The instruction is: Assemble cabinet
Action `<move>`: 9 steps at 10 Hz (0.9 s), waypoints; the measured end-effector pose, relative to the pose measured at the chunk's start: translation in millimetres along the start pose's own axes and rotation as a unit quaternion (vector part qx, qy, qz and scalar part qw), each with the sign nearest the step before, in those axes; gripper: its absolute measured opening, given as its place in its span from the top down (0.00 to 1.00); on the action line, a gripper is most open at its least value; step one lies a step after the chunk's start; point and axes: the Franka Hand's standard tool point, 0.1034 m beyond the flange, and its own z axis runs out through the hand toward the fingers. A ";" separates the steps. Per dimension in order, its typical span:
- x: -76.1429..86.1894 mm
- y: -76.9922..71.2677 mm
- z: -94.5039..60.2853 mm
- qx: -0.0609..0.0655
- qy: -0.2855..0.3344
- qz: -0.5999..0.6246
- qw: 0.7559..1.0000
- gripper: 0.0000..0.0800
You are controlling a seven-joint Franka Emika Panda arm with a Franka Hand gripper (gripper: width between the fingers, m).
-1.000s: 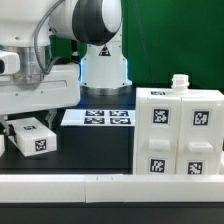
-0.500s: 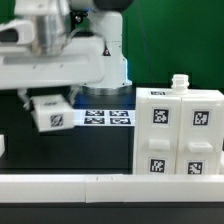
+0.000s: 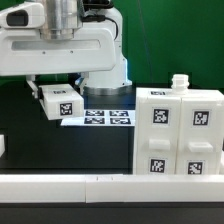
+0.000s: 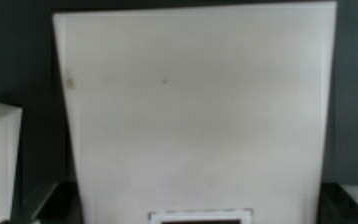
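Gripper (image 3: 57,88) held tagged white panel (image 3: 58,103) aloft w/ jaws closed on it, left of cabinet (image 3: 178,135) in ext. view

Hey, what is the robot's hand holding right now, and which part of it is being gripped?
A chunky white tagged cabinet panel, lifted off the table under the hand. The grip seems to be at its upper edge; the exact contact is hidden.

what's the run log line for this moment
hand: shut on white panel | panel: lifted off table, tilted | cabinet body: standing at exterior view's right, knob on top
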 end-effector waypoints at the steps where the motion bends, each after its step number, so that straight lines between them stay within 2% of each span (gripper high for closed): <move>1: 10.6 -17.0 -13.1 0.007 -0.010 0.053 0.999 0.30; 3: 47.0 -60.4 -52.7 0.016 -0.005 0.102 0.995 0.30; 4: 60.6 -76.9 -66.3 0.013 -0.012 0.133 0.991 0.30; 5: 72.1 -89.4 -73.6 0.002 -0.017 0.142 0.990 0.30; 6: 69.7 -87.9 -66.5 0.004 -0.005 0.139 0.990 0.30; 9: 68.0 -87.6 -65.0 0.004 -0.009 0.140 0.990 0.30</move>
